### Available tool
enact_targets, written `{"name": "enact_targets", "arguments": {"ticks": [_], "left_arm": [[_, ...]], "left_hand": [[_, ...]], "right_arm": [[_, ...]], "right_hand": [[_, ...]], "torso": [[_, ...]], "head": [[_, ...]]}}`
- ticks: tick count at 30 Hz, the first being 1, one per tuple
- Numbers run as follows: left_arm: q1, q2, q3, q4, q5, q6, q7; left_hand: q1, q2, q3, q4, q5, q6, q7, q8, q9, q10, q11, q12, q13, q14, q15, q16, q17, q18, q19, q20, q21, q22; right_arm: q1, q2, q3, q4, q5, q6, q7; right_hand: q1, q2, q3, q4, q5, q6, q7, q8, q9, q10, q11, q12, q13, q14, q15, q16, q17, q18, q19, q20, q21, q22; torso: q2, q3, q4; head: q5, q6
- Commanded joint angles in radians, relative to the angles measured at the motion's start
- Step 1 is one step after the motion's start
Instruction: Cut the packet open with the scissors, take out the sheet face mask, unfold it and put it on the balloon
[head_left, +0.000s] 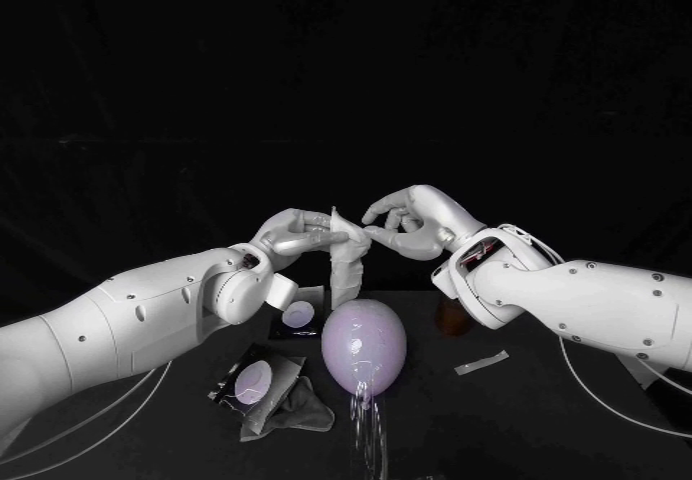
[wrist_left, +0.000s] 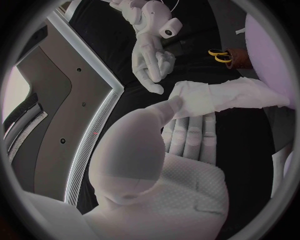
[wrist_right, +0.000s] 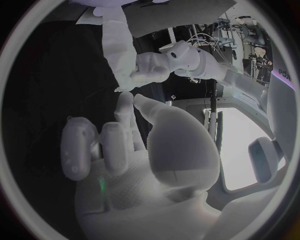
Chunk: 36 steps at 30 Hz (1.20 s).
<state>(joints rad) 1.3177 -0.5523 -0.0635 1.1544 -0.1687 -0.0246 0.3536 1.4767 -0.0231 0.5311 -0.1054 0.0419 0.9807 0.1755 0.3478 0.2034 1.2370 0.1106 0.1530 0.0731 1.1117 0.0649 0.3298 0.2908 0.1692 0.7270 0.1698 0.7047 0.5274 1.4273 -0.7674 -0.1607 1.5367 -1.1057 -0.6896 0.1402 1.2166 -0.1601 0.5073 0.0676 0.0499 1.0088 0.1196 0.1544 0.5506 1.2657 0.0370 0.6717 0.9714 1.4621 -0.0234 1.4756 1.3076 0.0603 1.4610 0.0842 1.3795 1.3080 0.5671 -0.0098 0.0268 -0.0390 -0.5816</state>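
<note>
Evidently the left hand (head_left: 300, 238) is pinching the folded white sheet face mask (head_left: 346, 265) between thumb and fingers, dangling it above the lilac oval balloon (head_left: 362, 345) at the black table (head_left: 476, 430) middle, ready for unfolding; the right hand (head_left: 411, 222), fingers curled, is hovering at its top edge, grip unclear.

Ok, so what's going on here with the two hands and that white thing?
The left hand holds the folded sheet mask up above the balloon. The right hand has its fingers at the mask's top edge; whether they grip it is unclear. The cut-open packet lies on the table beside the balloon.
</note>
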Motion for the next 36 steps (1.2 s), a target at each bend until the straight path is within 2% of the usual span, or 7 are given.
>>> {"name": "enact_targets", "arguments": {"ticks": [1, 6, 12, 23, 26, 33, 36], "left_arm": [[0.002, 0.002, 0.001, 0.006, -0.001, -0.011, -0.001], [0.002, 0.001, 0.001, 0.013, -0.014, -0.019, -0.006], [0.002, -0.001, 0.001, 0.018, -0.021, -0.021, -0.009], [0.002, -0.004, 0.0, 0.027, -0.031, -0.016, -0.014], [0.002, -0.005, 0.0, 0.027, -0.032, -0.015, -0.014], [0.002, -0.005, 0.0, 0.033, -0.036, -0.011, -0.013], [0.002, -0.005, 0.0, 0.036, -0.037, -0.011, -0.012]], "left_hand": [[0.001, 0.01, 0.004, -0.006, 0.006, -0.004, 0.0, -0.004, -0.001, 0.014, -0.003, 0.006, 0.001, 0.008, -0.002, 0.004, 0.002, -0.002, -0.007, -0.001, 0.006, 0.003], [0.0, 0.009, 0.007, -0.009, 0.006, -0.001, -0.001, -0.005, -0.001, 0.015, -0.004, 0.007, 0.001, 0.009, -0.002, 0.006, 0.004, 0.0, -0.009, -0.001, 0.012, 0.007], [-0.001, 0.008, 0.011, -0.012, 0.006, 0.005, -0.003, -0.004, 0.0, 0.016, -0.005, 0.009, 0.001, 0.009, -0.003, 0.007, 0.007, 0.001, -0.012, -0.002, 0.019, 0.012], [-0.004, 0.005, 0.017, -0.017, 0.006, 0.013, -0.007, -0.004, 0.001, 0.018, -0.007, 0.01, 0.0, 0.01, -0.005, 0.009, 0.011, 0.003, -0.016, -0.002, 0.027, 0.018], [-0.004, 0.005, 0.018, -0.018, 0.006, 0.014, -0.007, -0.004, 0.001, 0.018, -0.008, 0.01, 0.0, 0.01, -0.005, 0.01, 0.012, 0.003, -0.016, -0.002, 0.028, 0.019], [-0.005, 0.004, 0.021, -0.02, 0.006, 0.016, -0.008, -0.004, 0.001, 0.019, -0.008, 0.01, 0.0, 0.01, -0.006, 0.01, 0.013, 0.004, -0.018, -0.002, 0.032, 0.021], [-0.005, 0.004, 0.021, -0.02, 0.006, 0.016, -0.008, -0.004, 0.001, 0.019, -0.008, 0.01, 0.0, 0.01, -0.006, 0.01, 0.013, 0.004, -0.018, -0.002, 0.032, 0.021]], "right_arm": [[-0.007, 0.009, 0.0, 0.01, -0.149, -0.019, -0.055], [-0.017, 0.029, -0.001, 0.015, -0.233, -0.046, -0.124], [-0.022, 0.047, -0.001, 0.009, -0.297, -0.087, -0.187], [-0.025, 0.059, -0.001, 0.006, -0.39, -0.177, -0.256], [-0.026, 0.06, -0.001, 0.004, -0.402, -0.18, -0.266], [-0.028, 0.077, -0.001, -0.015, -0.418, -0.141, -0.284], [-0.03, 0.082, -0.001, -0.017, -0.419, -0.129, -0.284]], "right_hand": [[-0.005, -0.013, -0.02, 0.012, 0.003, 0.004, 0.003, -0.008, -0.011, 0.023, 0.001, 0.113, 0.082, 0.072, 0.0, 0.03, 0.175, -0.02, 0.019, 0.001, 0.014, 0.21], [-0.018, -0.026, -0.049, 0.035, 0.001, 0.002, 0.007, -0.016, -0.027, 0.057, 0.007, 0.267, 0.19, 0.09, 0.003, 0.063, 0.218, -0.025, 0.031, 0.003, 0.039, 0.217], [-0.023, -0.036, -0.066, 0.049, 0.001, -0.011, 0.013, -0.027, -0.039, 0.046, 0.013, 0.28, 0.203, 0.088, 0.008, 0.06, 0.214, -0.024, 0.028, 0.006, 0.035, 0.215], [-0.014, -0.038, -0.07, 0.051, 0.002, -0.012, 0.013, -0.028, -0.043, 0.048, 0.014, 0.301, 0.217, 0.09, 0.009, 0.064, 0.219, -0.025, 0.03, 0.007, 0.039, 0.216], [-0.009, -0.038, -0.07, 0.05, 0.002, -0.011, 0.013, -0.028, -0.044, 0.049, 0.013, 0.305, 0.22, 0.09, 0.009, 0.064, 0.22, -0.025, 0.031, 0.008, 0.042, 0.217], [0.013, -0.035, -0.065, 0.045, 0.002, -0.003, 0.012, -0.025, -0.048, 0.047, 0.012, 0.317, 0.229, 0.091, 0.009, 0.066, 0.223, -0.026, 0.033, 0.008, 0.046, 0.218], [0.033, -0.026, -0.056, 0.038, 0.004, 0.029, 0.002, -0.006, -0.045, 0.072, 0.005, 0.378, 0.268, 0.105, 0.004, 0.088, 0.253, -0.032, 0.046, 0.006, 0.071, 0.226]], "torso": [[0.0, -0.0016, 0.0005], [0.0, -0.0015, 0.0018], [0.0, -0.0015, 0.0004], [0.0, -0.0003, -0.0003], [0.0, -0.0003, -0.0007], [0.0, -0.0004, -0.0001], [-0.001, -0.001, 0.0]], "head": [[0.001, 0.0], [0.001, -0.001], [0.001, -0.002], [0.001, -0.005], [0.001, -0.005], [0.0, -0.006], [-0.001, -0.007]]}}
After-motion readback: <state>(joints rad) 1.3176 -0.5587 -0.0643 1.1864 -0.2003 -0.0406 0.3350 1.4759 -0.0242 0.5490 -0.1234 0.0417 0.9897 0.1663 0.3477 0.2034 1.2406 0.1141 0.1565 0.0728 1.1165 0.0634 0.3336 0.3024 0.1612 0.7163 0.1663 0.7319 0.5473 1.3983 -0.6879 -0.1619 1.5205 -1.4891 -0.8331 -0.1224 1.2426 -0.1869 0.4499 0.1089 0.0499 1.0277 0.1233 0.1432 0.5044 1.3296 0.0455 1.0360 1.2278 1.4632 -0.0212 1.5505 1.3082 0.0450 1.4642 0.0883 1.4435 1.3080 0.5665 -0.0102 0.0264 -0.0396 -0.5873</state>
